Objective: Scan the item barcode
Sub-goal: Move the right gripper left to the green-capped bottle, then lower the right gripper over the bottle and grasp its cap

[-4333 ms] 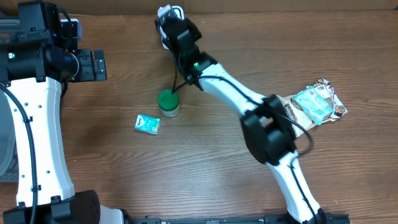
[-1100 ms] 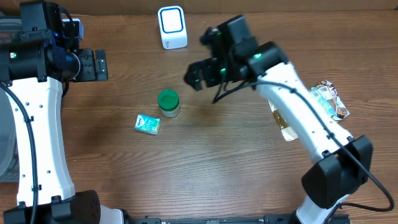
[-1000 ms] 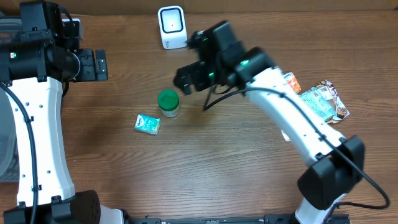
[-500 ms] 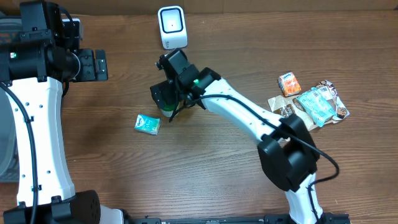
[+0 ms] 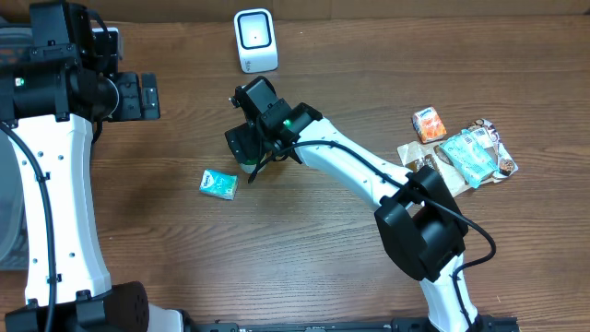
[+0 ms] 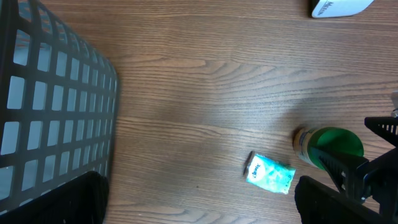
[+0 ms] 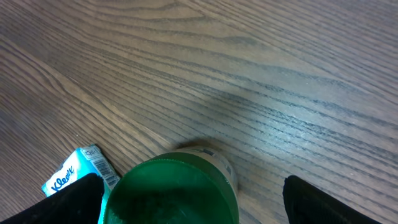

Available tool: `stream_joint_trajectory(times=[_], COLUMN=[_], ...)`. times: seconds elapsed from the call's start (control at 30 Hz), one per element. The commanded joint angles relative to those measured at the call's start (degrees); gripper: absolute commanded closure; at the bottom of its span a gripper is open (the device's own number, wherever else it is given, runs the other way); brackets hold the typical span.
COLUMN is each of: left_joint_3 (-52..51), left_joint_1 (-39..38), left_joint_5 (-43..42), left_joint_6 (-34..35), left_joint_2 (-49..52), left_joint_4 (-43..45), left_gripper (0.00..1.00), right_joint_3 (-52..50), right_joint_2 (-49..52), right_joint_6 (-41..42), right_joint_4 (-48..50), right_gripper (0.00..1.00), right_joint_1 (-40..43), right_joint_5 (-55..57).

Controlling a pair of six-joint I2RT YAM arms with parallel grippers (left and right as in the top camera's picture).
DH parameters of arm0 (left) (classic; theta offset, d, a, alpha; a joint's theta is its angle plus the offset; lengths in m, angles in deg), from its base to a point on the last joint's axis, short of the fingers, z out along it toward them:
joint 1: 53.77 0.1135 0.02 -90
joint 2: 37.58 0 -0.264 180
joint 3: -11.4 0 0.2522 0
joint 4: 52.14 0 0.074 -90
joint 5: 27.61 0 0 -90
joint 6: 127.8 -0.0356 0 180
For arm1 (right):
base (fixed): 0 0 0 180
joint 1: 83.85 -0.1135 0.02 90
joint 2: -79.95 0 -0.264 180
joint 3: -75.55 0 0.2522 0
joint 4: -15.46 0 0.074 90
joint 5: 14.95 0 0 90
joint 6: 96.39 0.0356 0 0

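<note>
The right gripper (image 5: 241,148) straddles the green-lidded round jar (image 7: 174,186) on the worktop, jaws wide and gripping nothing, probably lined up to lift it. A small teal tissue packet (image 5: 218,184) lies at the jar's 7 o'clock, and the white barcode scanner (image 5: 255,41) stands at 12. The left gripper (image 5: 146,97) hangs open and empty at 10.

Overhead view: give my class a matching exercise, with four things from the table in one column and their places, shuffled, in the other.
Things:
1. scanner
2. green-lidded jar
3. tissue pack
4. snack packets

Places:
A. between the open fingers of the right gripper
B. heaped at the right side of the table
C. at the far edge, near the middle
D. flat on the table, just left of the jar

Pairs: 1-C, 2-A, 3-D, 4-B
</note>
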Motion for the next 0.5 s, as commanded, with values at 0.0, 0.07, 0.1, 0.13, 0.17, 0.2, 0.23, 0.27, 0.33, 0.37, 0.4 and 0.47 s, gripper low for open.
stream_joint_trajectory(times=[0.0, 0.07, 0.1, 0.13, 0.17, 0.2, 0.23, 0.27, 0.33, 0.37, 0.4, 0.47], left_joint_3=[0.07, 0.07, 0.07, 0.07, 0.07, 0.07, 0.07, 0.07, 0.07, 0.07, 0.07, 0.07], left_joint_1=[-0.39, -0.39, -0.39, -0.39, -0.39, -0.35, -0.33, -0.35, -0.35, -0.39, -0.39, -0.39], left_joint_5=[0.48, 0.48, 0.48, 0.48, 0.48, 0.50, 0.50, 0.48, 0.48, 0.48, 0.48, 0.48], left_joint_6=[-0.87, -0.87, -0.90, -0.90, -0.87, -0.90, -0.87, -0.87, -0.90, -0.87, -0.87, -0.90], left_joint_2=[0.28, 0.28, 0.28, 0.28, 0.28, 0.28, 0.28, 0.28, 0.28, 0.28, 0.28, 0.28], left_joint_4=[-0.09, -0.11, -0.09, -0.09, -0.09, -0.11, -0.09, -0.09, -0.09, -0.09, -0.09, -0.09], left_gripper=[0.01, 0.00, 0.00, 0.00, 0.00, 0.00, 0.00, 0.00, 0.01, 0.00, 0.01, 0.01], right_joint_3=[0.50, 0.50, 0.50, 0.50, 0.50, 0.50, 0.50, 0.50, 0.50, 0.50, 0.50, 0.52], right_joint_2=[1.25, 1.46, 1.60, 1.62, 1.68, 1.84, 1.92, 2.03, 2.12, 2.12, 2.12, 2.12], right_joint_6=[-0.48, -0.96, -1.42, -1.84, -1.99, -1.99, -2.01, -2.01, -3.26, -3.82, -3.93, -3.98], right_joint_4=[0.59, 0.59, 0.59, 0.59, 0.59, 0.59, 0.59, 0.52, 0.09, -0.15, -0.39, -0.85], right_gripper=[0.10, 0.11, 0.11, 0.11, 0.11, 0.12, 0.14, 0.15, 0.18, 0.20, 0.22, 0.23], right_joint_1=[-0.92, -1.29, -1.51, -1.70, -1.81, -1.95, -2.05, -2.10, -2.08, -2.08, -2.08, -2.08], right_joint_5=[-0.70, -0.70, -0.70, -0.68, -0.66, -0.66, -0.61, -0.46, -0.42, 0.46, 1.53, 3.50])
